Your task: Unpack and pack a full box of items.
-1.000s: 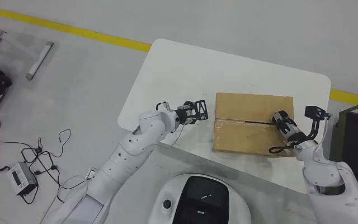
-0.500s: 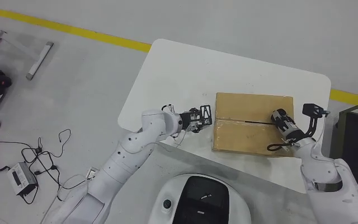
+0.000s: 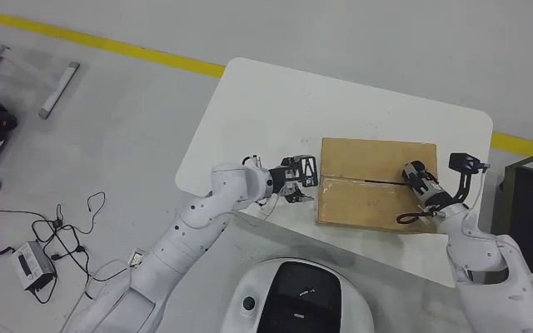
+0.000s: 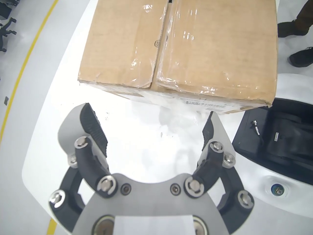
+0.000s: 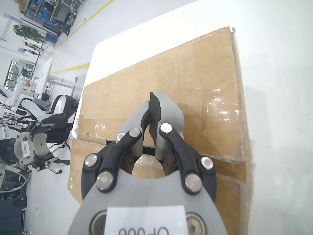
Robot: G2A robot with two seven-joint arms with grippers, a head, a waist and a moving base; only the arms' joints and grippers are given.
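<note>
A brown cardboard box [image 3: 375, 196] lies flat on the white table [image 3: 275, 108], its two top flaps down under shiny clear tape, with a dark slit along the middle seam. My left gripper [image 3: 306, 178] hangs open beside the box's short end, a small gap away. In the left wrist view the gripper [image 4: 149, 113] has bare table between its fingers and the box [image 4: 185, 37] just ahead. My right gripper [image 3: 407, 176] is shut over the seam near the box's opposite end; the right wrist view shows the gripper [image 5: 152, 101] above the cardboard [image 5: 195, 86], holding nothing.
The box sits close to the table's near edge; free tabletop lies beyond it and toward the left arm. A dark cabinet [image 3: 518, 200] stands just off the table beside the right arm. Cables [image 3: 58, 241] lie on the floor.
My left gripper has moved closer to the box's short end. The right gripper has shifted slightly inward along the seam. The box has stayed put.
</note>
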